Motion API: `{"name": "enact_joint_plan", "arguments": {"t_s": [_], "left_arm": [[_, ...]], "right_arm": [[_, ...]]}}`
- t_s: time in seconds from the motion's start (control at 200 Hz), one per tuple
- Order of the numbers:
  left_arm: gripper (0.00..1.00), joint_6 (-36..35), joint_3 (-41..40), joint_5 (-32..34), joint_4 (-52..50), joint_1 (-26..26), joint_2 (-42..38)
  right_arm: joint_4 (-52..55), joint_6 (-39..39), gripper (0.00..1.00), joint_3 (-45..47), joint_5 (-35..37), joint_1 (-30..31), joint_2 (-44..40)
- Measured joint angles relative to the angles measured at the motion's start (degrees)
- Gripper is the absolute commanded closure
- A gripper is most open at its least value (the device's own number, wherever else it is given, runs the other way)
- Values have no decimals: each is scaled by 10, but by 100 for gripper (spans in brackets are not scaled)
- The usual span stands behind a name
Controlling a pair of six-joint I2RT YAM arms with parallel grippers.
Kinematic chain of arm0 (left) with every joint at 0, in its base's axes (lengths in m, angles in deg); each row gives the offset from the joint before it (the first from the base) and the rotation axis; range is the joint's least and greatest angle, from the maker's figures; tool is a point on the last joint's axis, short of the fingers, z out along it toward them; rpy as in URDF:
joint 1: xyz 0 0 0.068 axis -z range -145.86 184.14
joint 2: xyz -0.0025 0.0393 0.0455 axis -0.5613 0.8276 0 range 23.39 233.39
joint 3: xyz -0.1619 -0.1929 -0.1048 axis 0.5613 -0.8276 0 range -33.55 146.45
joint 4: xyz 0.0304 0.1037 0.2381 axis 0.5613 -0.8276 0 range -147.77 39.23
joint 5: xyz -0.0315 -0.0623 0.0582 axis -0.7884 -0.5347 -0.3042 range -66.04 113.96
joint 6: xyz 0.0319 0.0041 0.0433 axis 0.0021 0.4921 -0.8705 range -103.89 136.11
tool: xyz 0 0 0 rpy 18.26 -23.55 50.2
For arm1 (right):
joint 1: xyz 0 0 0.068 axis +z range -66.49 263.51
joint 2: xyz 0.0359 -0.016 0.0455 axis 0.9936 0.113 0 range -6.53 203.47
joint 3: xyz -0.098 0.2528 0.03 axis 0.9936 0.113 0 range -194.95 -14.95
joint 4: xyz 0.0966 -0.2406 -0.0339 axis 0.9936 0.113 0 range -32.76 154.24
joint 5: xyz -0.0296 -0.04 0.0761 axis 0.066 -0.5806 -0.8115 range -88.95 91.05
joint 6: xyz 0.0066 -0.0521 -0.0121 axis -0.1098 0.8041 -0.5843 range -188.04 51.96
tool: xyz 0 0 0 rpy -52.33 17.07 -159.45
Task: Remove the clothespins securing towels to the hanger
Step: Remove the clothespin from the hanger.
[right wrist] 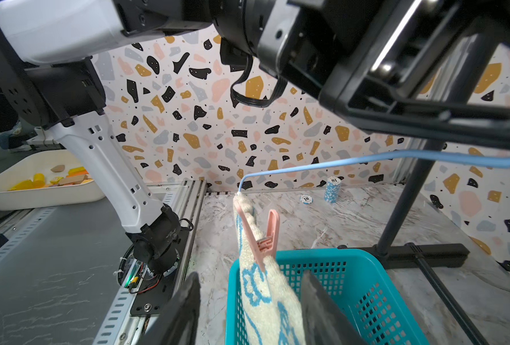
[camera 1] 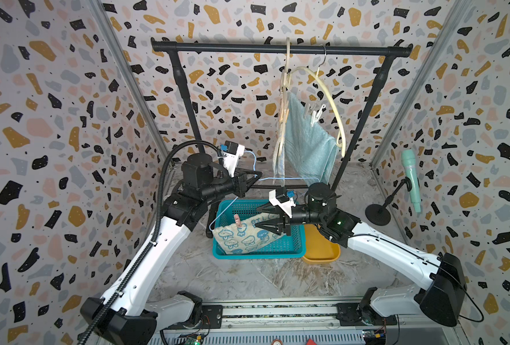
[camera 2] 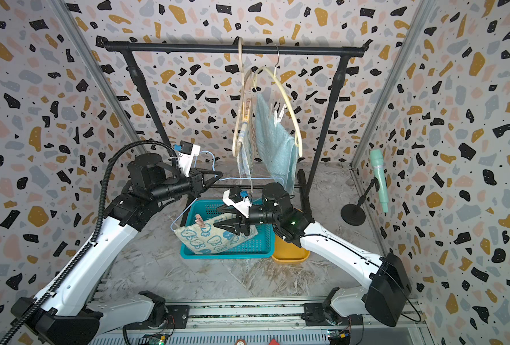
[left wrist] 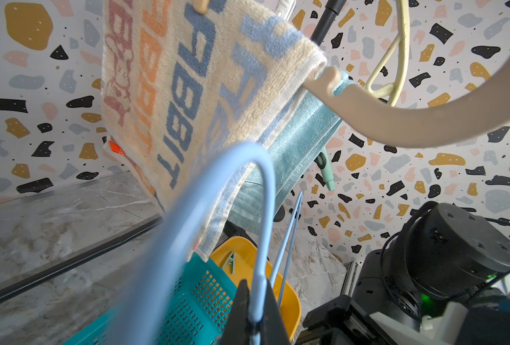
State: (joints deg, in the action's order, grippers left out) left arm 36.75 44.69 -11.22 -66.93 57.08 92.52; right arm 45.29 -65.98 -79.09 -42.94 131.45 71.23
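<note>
Your left gripper is clamped on the blue hanger; right gripper stands open astride the cream towel, frame centre; pink clothespin just frame-left of its tips.

Marble-look tabletop with teal basket, yellow tub, black rack's foot, microphone stand base, blue poker chips.
</note>
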Motion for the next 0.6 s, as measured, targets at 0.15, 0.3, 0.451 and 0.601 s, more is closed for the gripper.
{"name": "enact_joint_plan", "arguments": {"t_s": [0.15,0.3,0.451,0.601], "left_arm": [[100,2,-1,-7,0,0,0],[100,5,-3,-11,1,0,0],[100,8,-5,-16,1,1,0],[100,10,-6,-19,3,3,0]], "right_arm": [[8,9,45,-32,-22,4,34],[17,19,45,-61,-36,11,63],[31,30,45,-89,-46,24,90],[50,40,45,-109,-51,34,111]]}}
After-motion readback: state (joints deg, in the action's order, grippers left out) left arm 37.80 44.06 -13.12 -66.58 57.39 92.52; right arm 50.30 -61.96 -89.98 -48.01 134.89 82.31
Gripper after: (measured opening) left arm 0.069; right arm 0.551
